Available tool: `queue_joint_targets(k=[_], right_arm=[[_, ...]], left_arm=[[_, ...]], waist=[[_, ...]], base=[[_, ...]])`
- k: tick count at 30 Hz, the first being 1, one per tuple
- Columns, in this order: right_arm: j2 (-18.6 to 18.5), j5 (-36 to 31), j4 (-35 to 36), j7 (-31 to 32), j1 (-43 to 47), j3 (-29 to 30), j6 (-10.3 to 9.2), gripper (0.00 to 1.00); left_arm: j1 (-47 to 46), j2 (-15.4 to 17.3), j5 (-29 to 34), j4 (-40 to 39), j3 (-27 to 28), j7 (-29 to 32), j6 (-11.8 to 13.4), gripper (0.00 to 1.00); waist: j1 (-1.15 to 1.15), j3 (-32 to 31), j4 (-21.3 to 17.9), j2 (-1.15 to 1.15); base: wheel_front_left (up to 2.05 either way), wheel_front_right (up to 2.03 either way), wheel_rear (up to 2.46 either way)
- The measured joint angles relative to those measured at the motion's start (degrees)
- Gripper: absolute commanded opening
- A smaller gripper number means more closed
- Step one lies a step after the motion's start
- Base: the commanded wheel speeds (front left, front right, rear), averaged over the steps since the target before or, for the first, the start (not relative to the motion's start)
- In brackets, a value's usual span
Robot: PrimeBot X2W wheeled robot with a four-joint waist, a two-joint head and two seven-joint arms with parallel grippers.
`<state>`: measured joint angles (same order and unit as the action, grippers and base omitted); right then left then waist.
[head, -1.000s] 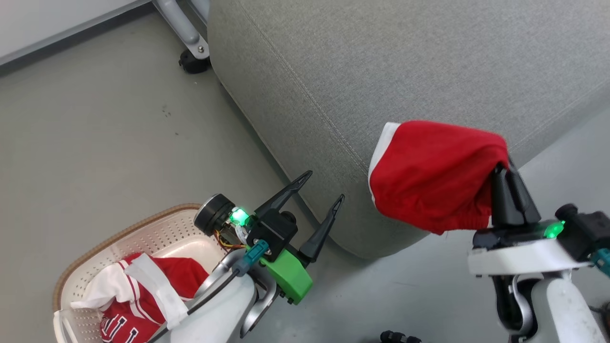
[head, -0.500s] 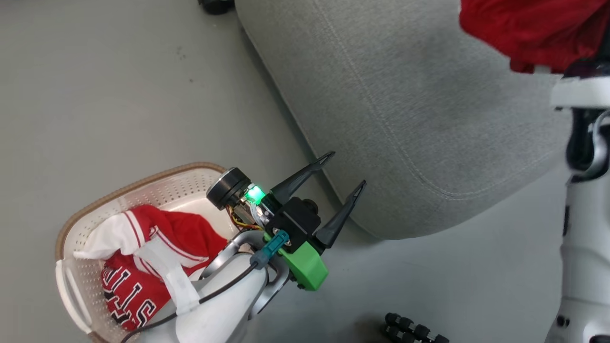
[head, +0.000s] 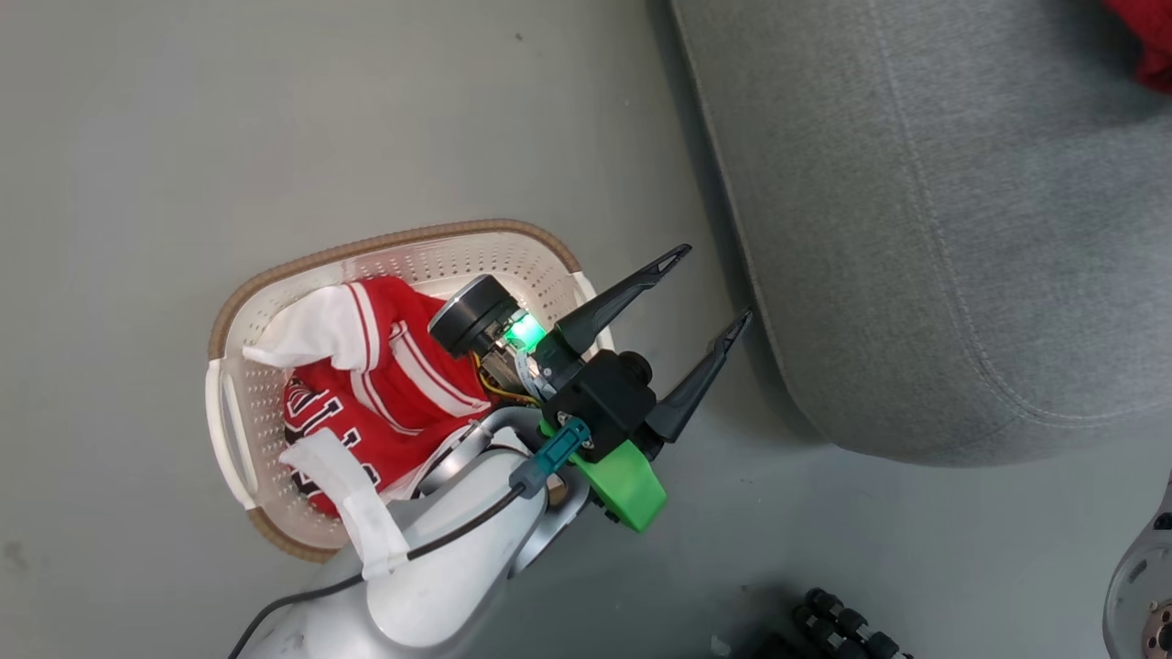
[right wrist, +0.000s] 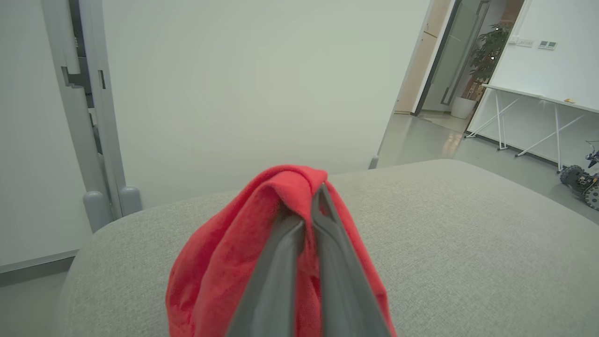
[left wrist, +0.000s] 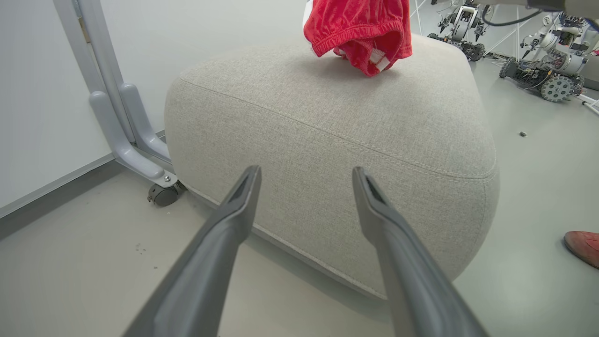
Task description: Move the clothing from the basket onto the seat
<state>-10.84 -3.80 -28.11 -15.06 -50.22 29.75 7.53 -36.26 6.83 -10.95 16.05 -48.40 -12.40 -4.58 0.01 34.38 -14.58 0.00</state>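
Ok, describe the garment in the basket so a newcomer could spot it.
Left of the big grey seat in the head view, a cream perforated basket with a brown rim stands on the floor. Inside lies the jersey: red, white striped trim, black-and-white lettering, unlike the unlettered red garment in the right gripper.

Grey floor (head: 183, 137), white wall (right wrist: 234, 84), grey wheeled stand (left wrist: 119, 140), open doorway (right wrist: 449, 56).
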Motion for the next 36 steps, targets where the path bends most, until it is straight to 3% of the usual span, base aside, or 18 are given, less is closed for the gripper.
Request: queue_joint_targets(k=[1,3,4,9,15,21,30,36], right_arm=[[0.2,-0.5,-0.4,0.0,0.0,0.8,0.00,0.07],[1.2,-2.0,-1.0,0.0,0.1,3.0,0.00,0.58],[1.7,-2.7,-1.1,0.0,0.2,4.2,0.00,0.99],[4.9,-7.2,0.1,0.0,2.5,9.0,0.00,1.00],[7.1,-9.4,1.7,0.0,9.9,7.0,0.00,1.00],[7.9,-7.4,3.9,0.0,19.6,3.9,0.00,1.00],[8.0,1.0,3.8,0.0,31.3,-9.7,0.00,1.00],[8.1,7.4,10.0,0.0,37.1,-20.8,0.00,1.00]], left_arm=[[-0.1,0.0,0.0,0.2,0.0,-0.1,0.0,1.00],[-0.4,-0.1,0.0,0.8,0.0,-0.5,0.1,1.00],[-0.5,-0.1,0.0,1.0,0.0,-0.6,0.1,1.00],[-0.5,-0.5,-0.4,2.2,-0.1,-1.3,0.1,1.00],[1.7,-2.0,-4.9,3.0,2.3,-2.3,1.2,1.00],[5.4,-2.6,-7.8,4.7,4.3,-2.5,2.4,1.00],[15.6,-3.3,-11.6,3.8,12.4,-2.6,4.4,1.00],[22.3,-3.6,-11.6,1.5,21.0,-2.7,5.6,1.00]], waist=[[0.00,0.4,0.6,0.00],[0.00,1.3,1.8,0.00],[0.00,1.6,2.3,0.00],[0.00,1.7,4.1,0.00],[0.00,-1.5,4.8,0.00],[-0.01,-7.6,5.0,0.00],[-0.01,-17.5,6.6,0.00],[-0.01,-23.3,8.7,0.00]], base=[[0.00,0.00,0.00],[0.00,0.00,0.00],[0.00,0.00,0.00],[0.00,0.00,0.00],[0.00,0.00,0.00],[0.00,0.00,0.00],[0.00,0.00,0.00],[0.00,0.00,0.00]])
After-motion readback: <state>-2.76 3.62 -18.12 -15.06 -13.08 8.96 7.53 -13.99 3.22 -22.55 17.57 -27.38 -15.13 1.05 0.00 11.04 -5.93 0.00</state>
